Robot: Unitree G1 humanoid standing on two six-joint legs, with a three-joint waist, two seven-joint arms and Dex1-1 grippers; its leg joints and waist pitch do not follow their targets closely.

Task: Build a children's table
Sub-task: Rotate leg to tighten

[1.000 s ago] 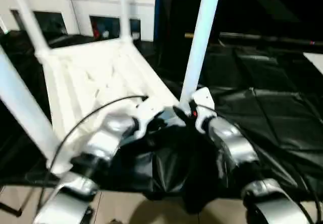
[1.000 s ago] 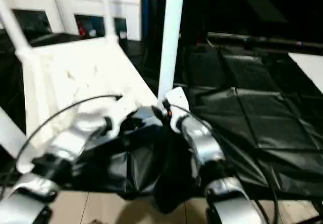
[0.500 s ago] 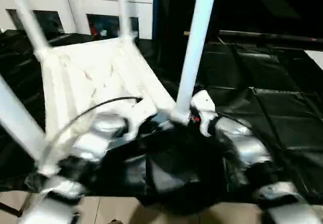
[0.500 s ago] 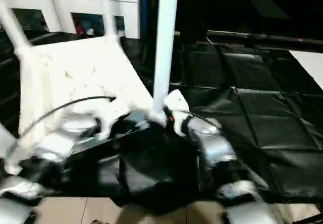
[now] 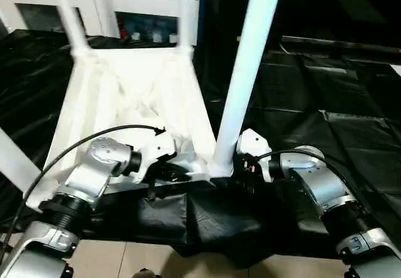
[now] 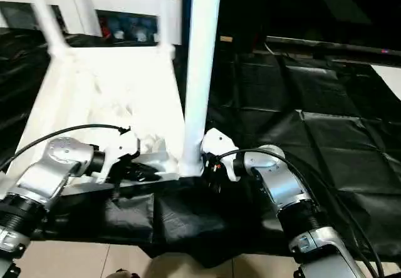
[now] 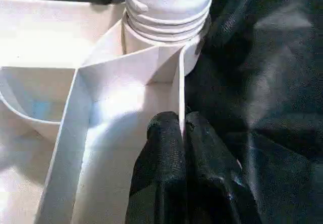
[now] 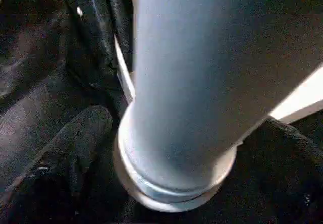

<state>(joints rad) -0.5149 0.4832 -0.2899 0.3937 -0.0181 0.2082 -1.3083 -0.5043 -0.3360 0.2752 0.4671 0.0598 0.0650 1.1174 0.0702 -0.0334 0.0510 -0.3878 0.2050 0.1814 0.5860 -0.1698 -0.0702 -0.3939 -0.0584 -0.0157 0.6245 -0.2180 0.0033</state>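
Observation:
The children's table lies upside down, its ribbed white top [image 5: 131, 96] on black sheeting. A long white leg [image 5: 247, 71] stands upright in the near right corner socket. Two more legs [image 5: 69, 15] [image 5: 185, 9] rise at the far corners, and another [image 5: 12, 159] at the near left. My left gripper [image 7: 182, 128] is shut on the top's thin rim wall beside that socket [image 7: 166, 37]. My right gripper [image 8: 189, 123] is open around the leg's base [image 8: 176, 178], with one finger [image 8: 81, 138] apart from it on each side.
A white cabinet with glass doors [image 5: 125, 2] stands behind the table. Crinkled black sheeting [image 5: 351, 121] covers the work table to the right and under my arms. Bare light floor [image 5: 125, 259] shows at the near edge. A black cable [image 5: 94, 140] loops over my left forearm.
The head camera has tilted and steadied, so the whole picture has shifted. Both grippers remain at the near right corner, and the leg still stands upright in its socket.

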